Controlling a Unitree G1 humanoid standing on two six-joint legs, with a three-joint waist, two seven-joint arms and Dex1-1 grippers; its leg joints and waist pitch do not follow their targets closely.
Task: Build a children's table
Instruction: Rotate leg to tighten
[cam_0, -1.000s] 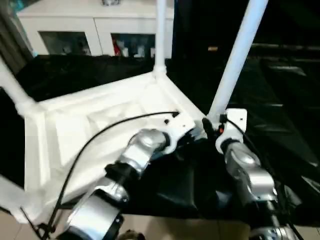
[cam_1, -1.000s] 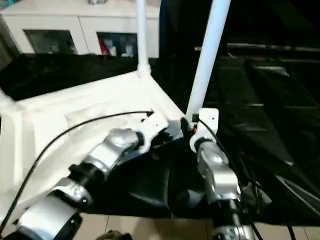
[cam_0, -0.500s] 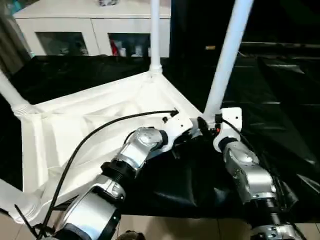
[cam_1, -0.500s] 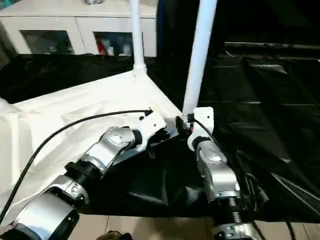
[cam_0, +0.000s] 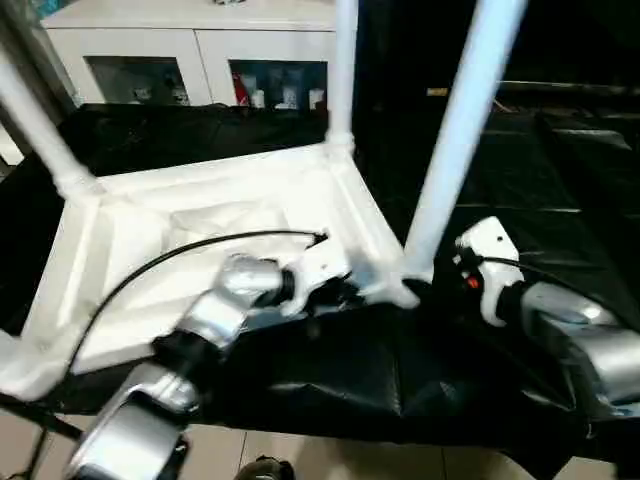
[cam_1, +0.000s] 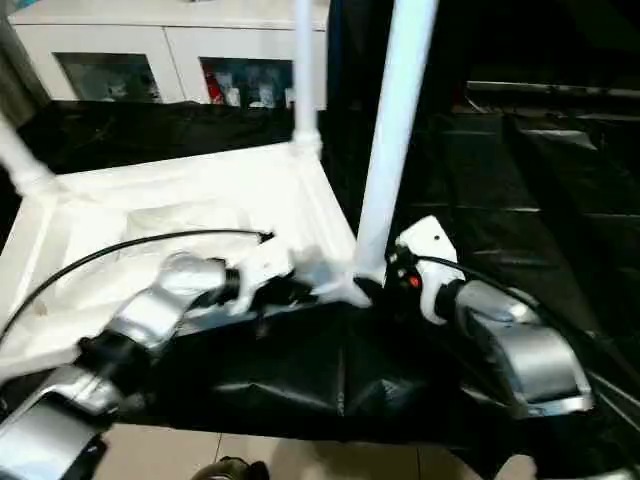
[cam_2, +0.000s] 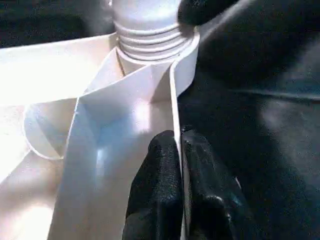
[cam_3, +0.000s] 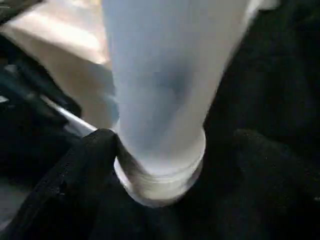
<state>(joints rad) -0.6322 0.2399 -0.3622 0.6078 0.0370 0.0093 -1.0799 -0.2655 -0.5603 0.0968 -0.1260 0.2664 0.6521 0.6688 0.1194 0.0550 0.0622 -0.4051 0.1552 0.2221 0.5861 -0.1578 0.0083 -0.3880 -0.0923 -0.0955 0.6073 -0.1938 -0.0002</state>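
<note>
A: We see the children's table (cam_0: 210, 225) lying upside down on the black sheet (cam_0: 330, 370), ribbed underside up, its legs rising from the corner sockets. Where does our left gripper (cam_2: 181, 150) stand?

B: Its two black fingers (cam_2: 157, 195) are pressed together on the thin rim wall of the tabletop, one on each side, just beside the near corner socket where the near leg (cam_0: 455, 130) is threaded in. We would call that clamped on the table's edge.

A: And our right gripper (cam_3: 165, 150)?

B: Its fingers (cam_3: 75, 180) stand wide apart on either side of the base of the near leg. In the right wrist view one finger lies close against the leg's collar, perhaps touching it; the other stands clear. We would not call that a grip.

A: What can we not make out?

B: From the head, the right gripper's fingertips are hard to tell from the black sheet. All the legs run out past the top or left edge, so their ends are cut off. The white cabinet (cam_0: 190, 55) behind shows items behind its glass that we cannot identify.
</note>
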